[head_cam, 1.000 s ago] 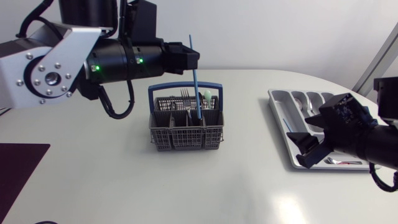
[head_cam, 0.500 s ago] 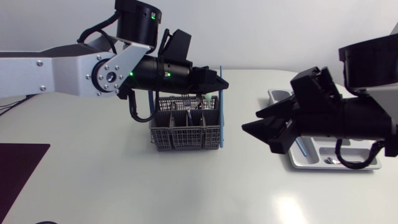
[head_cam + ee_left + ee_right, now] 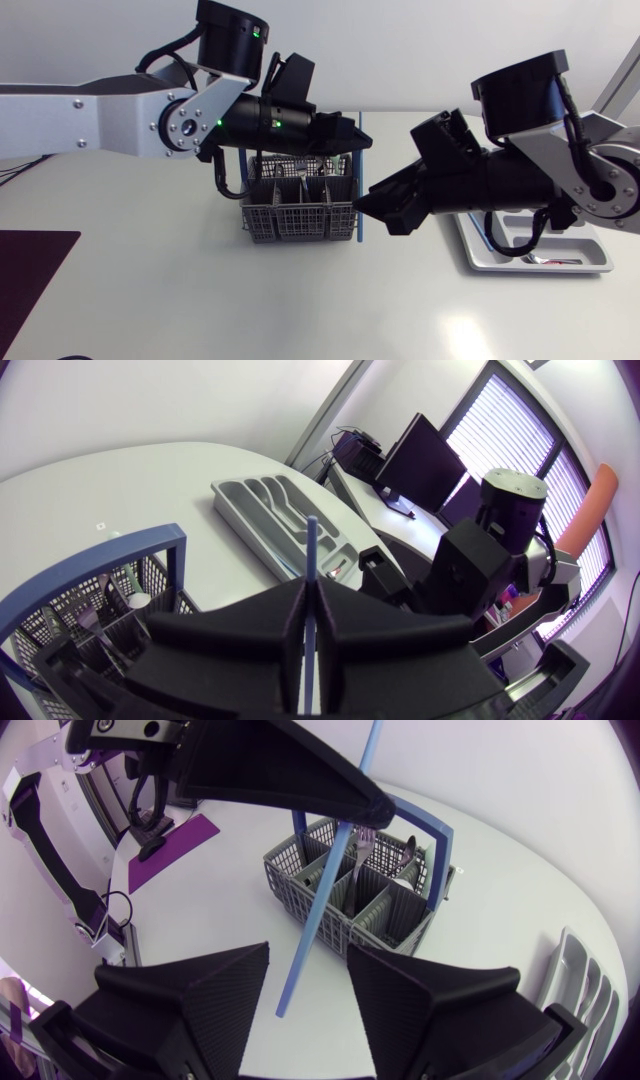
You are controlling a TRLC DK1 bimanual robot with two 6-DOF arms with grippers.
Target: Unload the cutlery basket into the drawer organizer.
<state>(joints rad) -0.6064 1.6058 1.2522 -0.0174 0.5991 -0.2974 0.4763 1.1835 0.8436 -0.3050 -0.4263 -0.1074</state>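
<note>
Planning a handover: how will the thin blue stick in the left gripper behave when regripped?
The thin blue stick hangs straight, pinched at one spot by the left gripper, so probably stiff and light. Smooth and narrow, it may slip or pivot.

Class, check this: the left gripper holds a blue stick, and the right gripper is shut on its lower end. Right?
No. The right gripper is open; the right wrist view shows its fingers apart, clear of the blue stick. The left gripper does hold it.

No text, label or number can be read.
</note>
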